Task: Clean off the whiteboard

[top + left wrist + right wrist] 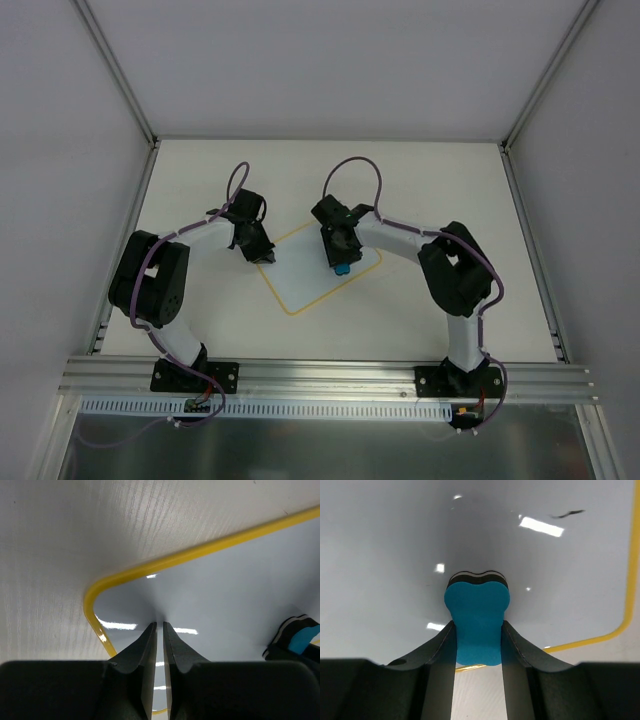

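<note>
The whiteboard (312, 280), white with a yellow rim, lies tilted at mid-table. My left gripper (264, 256) is shut with its tips pressed on the board's left corner (120, 600). My right gripper (342, 262) is shut on the blue eraser (343, 269) and holds its black felt face on the board. In the right wrist view the eraser (476, 617) is squeezed between the fingers (440, 650), and a small black mark (567, 514) shows on the board (395, 555) ahead to the right. The eraser (300, 637) also shows at the right edge of the left wrist view.
The white table (430, 180) is walled by grey panels with metal posts at the back corners. An aluminium rail (330, 375) at the near edge carries both arm bases. The board's yellow rim (600, 637) curves close to the right of my right gripper.
</note>
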Motion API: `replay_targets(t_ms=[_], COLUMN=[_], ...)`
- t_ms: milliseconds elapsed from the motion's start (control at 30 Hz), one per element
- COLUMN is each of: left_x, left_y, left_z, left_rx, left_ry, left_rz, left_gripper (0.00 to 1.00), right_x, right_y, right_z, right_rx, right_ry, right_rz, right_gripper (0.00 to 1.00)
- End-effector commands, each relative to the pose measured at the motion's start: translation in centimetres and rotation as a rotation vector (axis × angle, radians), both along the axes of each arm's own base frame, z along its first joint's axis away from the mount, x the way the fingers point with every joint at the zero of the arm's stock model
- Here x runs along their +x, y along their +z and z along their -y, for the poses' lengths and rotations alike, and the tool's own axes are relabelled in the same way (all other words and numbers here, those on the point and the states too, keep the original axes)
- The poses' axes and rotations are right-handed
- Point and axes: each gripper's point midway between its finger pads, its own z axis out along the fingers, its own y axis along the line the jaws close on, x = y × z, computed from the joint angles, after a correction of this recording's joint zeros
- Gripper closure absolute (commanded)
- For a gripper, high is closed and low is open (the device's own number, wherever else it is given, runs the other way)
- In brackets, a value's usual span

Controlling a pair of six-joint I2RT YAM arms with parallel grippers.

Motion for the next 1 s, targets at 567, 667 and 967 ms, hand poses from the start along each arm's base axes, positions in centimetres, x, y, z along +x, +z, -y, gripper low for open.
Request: replay_targets(t_ms=[567,667,967], left_x=[-3.3,-3.5,-3.8], left_y=[-2.7,-2.8,-3.0], left_z=[-1.9,-2.0,-2.0], left_rx=[0.085,0.089,0.088], left_ry=[-0.002,-0.004,-0.017], left_rz=[-0.09,-0.092,-0.1], left_gripper=[0.94,0.95,0.96], right_x=[1.7,2.8,5.6], right_y=[-2.2,-2.3,-2.4], right_z=[-5.3,-2.3,7.2], right_rx=[-0.065,-0.077,-0.118], right_ry=[0.09,0.012,-0.198], right_rz=[-0.04,-0.056,-0.099], right_gripper=[1.0,1.0,1.0])
